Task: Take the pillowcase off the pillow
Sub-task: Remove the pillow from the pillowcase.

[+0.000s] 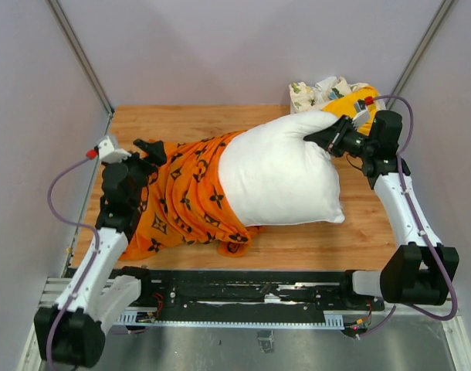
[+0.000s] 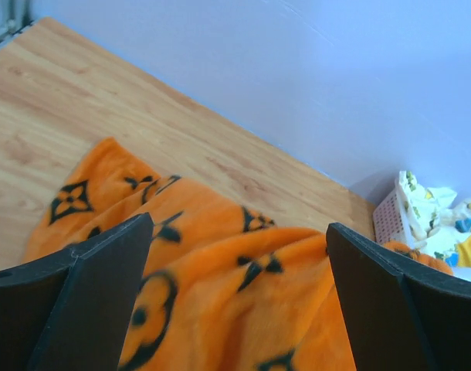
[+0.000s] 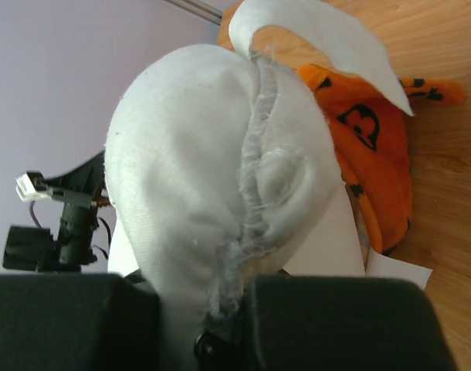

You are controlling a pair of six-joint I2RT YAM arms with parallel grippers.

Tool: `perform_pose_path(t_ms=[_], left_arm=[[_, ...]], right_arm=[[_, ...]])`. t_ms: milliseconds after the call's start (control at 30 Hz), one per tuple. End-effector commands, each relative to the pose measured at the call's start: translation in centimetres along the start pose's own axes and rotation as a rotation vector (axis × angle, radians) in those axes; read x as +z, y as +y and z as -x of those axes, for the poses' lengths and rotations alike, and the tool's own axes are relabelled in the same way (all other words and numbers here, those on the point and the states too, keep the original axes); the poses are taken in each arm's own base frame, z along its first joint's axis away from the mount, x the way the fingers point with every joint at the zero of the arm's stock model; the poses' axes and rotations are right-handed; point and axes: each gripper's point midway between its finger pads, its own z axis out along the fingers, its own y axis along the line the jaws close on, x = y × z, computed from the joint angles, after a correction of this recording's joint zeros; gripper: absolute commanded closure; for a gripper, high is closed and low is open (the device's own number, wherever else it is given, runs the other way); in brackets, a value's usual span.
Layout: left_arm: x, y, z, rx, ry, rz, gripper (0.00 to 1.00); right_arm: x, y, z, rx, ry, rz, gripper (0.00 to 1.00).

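Note:
The orange pillowcase (image 1: 185, 197) with black motifs lies bunched at the table's left, still round the pillow's left end. The plump white pillow (image 1: 278, 174) sticks out of it to the right. My right gripper (image 1: 319, 137) is shut on the pillow's upper right corner; in the right wrist view the seam of that corner (image 3: 251, 201) is pinched between the fingers. My left gripper (image 1: 153, 149) is open over the pillowcase's far left edge; in the left wrist view the orange fabric (image 2: 235, 294) lies between the two open fingers (image 2: 89, 301).
A white basket (image 1: 301, 97) with floral-print and yellow-orange cloths stands at the back right, just behind my right gripper; it also shows in the left wrist view (image 2: 409, 212). Grey walls close in the wooden table (image 1: 143, 124) on three sides.

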Motion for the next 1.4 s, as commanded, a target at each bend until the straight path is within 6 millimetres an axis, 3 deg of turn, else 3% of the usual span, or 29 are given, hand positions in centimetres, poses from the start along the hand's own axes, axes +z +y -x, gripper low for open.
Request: perform_pose_path(t_ms=[0, 67, 167, 367, 433, 467, 500, 533, 567, 667, 767, 933, 1033, 1100, 1167, 1267, 1367], left_arm=[[5.2, -3.4, 0.2, 0.116, 0.087, -0.067, 0.01], [7.8, -3.8, -1.8, 0.161, 0.188, -0.067, 0.01], [9.7, -4.3, -6.2, 0.193, 0.347, -0.136, 0.01], [8.7, -1.9, -16.7, 0.129, 0.644, -0.206, 0.04], [7.9, -0.6, -18.9, 0.132, 0.701, -0.195, 0.23], [7.5, 0.5, -19.7, 0.141, 0.721, -0.167, 0.43], [7.3, 1.7, -20.1, 0.153, 0.728, -0.123, 0.75], [7.3, 3.1, -20.0, 0.159, 0.718, -0.056, 0.96], [7.4, 4.8, -19.4, 0.154, 0.693, 0.024, 0.99], [7.3, 9.2, -15.6, 0.041, 0.570, 0.190, 1.00], [6.3, 12.1, -12.2, -0.139, 0.460, 0.236, 1.00], [3.0, 18.2, -10.5, -0.272, 0.335, 0.431, 1.00], [1.9, 20.1, -8.7, -0.296, 0.252, 0.497, 1.00], [1.9, 19.8, -7.5, -0.278, 0.225, 0.486, 1.00], [2.8, 16.9, -6.2, -0.229, 0.234, 0.329, 0.96], [3.6, 10.4, -5.5, -0.183, 0.344, 0.022, 0.48], [4.2, 6.1, -4.7, -0.012, 0.394, 0.018, 0.26]], right_arm=[[0.7, 3.4, 0.5, -0.146, -0.017, 0.059, 0.99], [0.7, 3.7, 0.1, -0.169, -0.007, 0.050, 0.99], [0.4, 4.0, -0.1, -0.193, -0.003, 0.040, 0.99], [0.3, 3.9, -0.3, -0.196, -0.003, 0.037, 0.99], [0.2, 4.0, -0.4, -0.196, 0.003, 0.042, 0.99], [0.2, 4.1, -0.5, -0.198, 0.004, 0.044, 0.99], [0.0, 4.2, -0.4, -0.206, 0.001, 0.044, 0.99], [-0.2, 4.4, -0.4, -0.215, -0.003, 0.043, 0.99], [-0.4, 4.6, -0.3, -0.224, -0.010, 0.042, 0.99], [-2.0, 5.0, 0.6, -0.227, -0.053, 0.034, 0.99], [-5.8, 3.9, 4.0, -0.168, -0.206, -0.038, 0.99], [-12.1, 3.4, 8.2, -0.078, -0.471, -0.082, 0.99], [-13.4, 3.1, 8.6, -0.075, -0.526, -0.110, 0.99], [-13.2, 2.6, 8.3, -0.066, -0.522, -0.122, 0.99], [-12.7, 2.1, 7.9, -0.072, -0.511, -0.130, 0.99], [-11.0, 2.4, 6.7, -0.136, -0.459, -0.166, 0.99], [-8.6, 3.8, 5.3, -0.207, -0.386, -0.173, 0.99]])
